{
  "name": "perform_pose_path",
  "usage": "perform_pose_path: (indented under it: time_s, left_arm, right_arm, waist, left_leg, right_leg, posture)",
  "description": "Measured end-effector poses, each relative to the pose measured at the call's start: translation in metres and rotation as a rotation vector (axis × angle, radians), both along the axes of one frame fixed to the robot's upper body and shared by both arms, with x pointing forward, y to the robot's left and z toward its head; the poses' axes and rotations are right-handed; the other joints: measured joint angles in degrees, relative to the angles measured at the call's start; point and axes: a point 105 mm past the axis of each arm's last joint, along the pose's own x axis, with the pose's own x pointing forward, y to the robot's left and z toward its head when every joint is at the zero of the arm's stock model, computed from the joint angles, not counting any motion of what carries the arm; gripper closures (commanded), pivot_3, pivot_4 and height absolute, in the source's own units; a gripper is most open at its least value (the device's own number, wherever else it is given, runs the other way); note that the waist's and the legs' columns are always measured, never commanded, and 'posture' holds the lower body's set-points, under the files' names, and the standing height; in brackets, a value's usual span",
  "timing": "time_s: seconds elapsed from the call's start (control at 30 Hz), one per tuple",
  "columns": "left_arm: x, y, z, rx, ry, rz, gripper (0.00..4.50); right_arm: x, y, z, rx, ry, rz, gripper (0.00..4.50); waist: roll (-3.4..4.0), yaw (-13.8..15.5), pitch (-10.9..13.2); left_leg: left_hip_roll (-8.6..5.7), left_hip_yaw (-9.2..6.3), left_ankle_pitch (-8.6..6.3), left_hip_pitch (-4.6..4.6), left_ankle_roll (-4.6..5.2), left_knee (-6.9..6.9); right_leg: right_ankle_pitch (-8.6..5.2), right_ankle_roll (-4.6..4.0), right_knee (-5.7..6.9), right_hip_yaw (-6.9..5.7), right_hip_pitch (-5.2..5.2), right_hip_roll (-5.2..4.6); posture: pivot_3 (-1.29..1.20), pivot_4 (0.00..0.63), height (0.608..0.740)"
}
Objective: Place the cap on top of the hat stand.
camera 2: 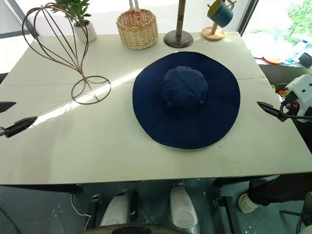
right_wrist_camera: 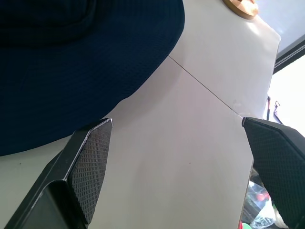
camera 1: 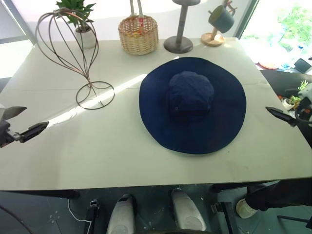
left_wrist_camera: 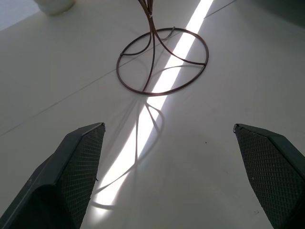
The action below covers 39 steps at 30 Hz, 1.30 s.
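Both claws spread, empty; cap flat beside hat stand.

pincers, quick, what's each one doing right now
Left pincer: open, holding nothing, above bare table near the brown wire hat stand.
Right pincer: open, holding nothing, beside the brim of the navy-blue fabric cap.

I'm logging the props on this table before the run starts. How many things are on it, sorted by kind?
Hats: 1, the navy cap
Stands: 3, the wire hat stand, grey pedestal post, wooden mug tree
Mugs: 1, blue mug
Baskets: 1, wicker basket
Potted plants: 1
Total: 7
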Motion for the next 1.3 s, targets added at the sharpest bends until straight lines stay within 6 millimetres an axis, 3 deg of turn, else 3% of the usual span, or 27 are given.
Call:
perform_pose_path:
  time_s: [0.47, 0.57, 0.67, 0.8, 0.97, 1.13, 1.3]
  left_arm:
    - [0.006, -0.005, 0.007, -0.019, -0.007, -0.020, 0.00]
    - [0.010, -0.020, 0.018, -0.062, 0.000, -0.097, 0.00]
    - [0.007, -0.053, 0.040, -0.089, 0.033, -0.267, 0.00]
    - [-0.003, -0.104, 0.062, -0.080, 0.098, -0.535, 0.00]
    - [-0.005, -0.143, 0.063, -0.061, 0.180, -0.773, 0.00]
    - [-0.011, -0.166, 0.046, -0.012, 0.290, -0.971, 0.00]
    - [-0.006, -0.172, 0.038, -0.005, 0.319, -1.038, 0.00]
  right_arm:
    - [0.002, -0.002, 0.001, -0.017, -0.012, -0.023, 0.04]
    - [0.007, -0.001, 0.008, -0.040, -0.031, -0.030, 0.04]
    - [0.008, 0.004, 0.024, -0.118, -0.060, -0.015, 0.04]
    - [-0.004, 0.038, 0.045, -0.269, -0.107, 0.120, 0.04]
    - [-0.030, 0.096, 0.040, -0.339, -0.114, 0.278, 0.04]
    - [-0.067, 0.146, 0.004, -0.425, -0.069, 0.407, 0.04]
    - [-0.088, 0.153, -0.033, -0.506, -0.032, 0.390, 0.04]
  waist:
    - [0.00, 0.0, 0.0]
    - [0.00, 0.0, 0.0]
    - [0.02, 0.0, 0.0]
    - [0.05, 0.1, 0.0]
    - [0.06, 0.1, 0.0]
    - [0.02, 0.7, 0.0]
    - [-0.09, 1.7, -0.1]
  left_leg:
    - [0.00, 0.00, 0.00, 0.00, 0.00, 0.03]
    - [0.00, 0.00, 0.00, 0.00, 0.00, 0.07]
    - [-0.01, -0.01, 0.00, -0.04, 0.00, 0.06]
    - [-0.01, -0.07, -0.01, 0.01, 0.01, 0.03]
    - [-0.04, -0.18, -0.01, 0.03, 0.01, 0.19]
    - [-0.07, -0.20, -0.02, -0.01, 0.04, 0.42]
    - [-0.12, -0.19, -0.02, -0.04, 0.04, 0.58]
  right_leg:
    - [0.01, 0.01, 0.02, 0.00, 0.01, 0.00]
    - [0.01, 0.02, 0.06, 0.00, 0.01, 0.00]
    - [-0.01, 0.04, 0.08, 0.00, -0.01, -0.01]
    - [-0.05, 0.33, 0.22, -0.02, 0.00, 0.03]
    - [-0.18, 0.35, 0.62, -0.02, -0.03, 0.08]
    - [-0.35, 0.26, 0.83, -0.02, -0.07, 0.08]
    - [-0.41, 0.14, 0.82, -0.01, -0.01, 0.02]
  posture:
    - [0.00, 0.150, 0.740]
    - [0.00, 0.150, 0.740]
    - [0.00, 0.150, 0.740]
    - [0.00, 0.150, 0.740]
    - [0.00, 0.150, 0.740]
    - [0.00, 0.150, 0.740]
    - [0.00, 0.150, 0.740]
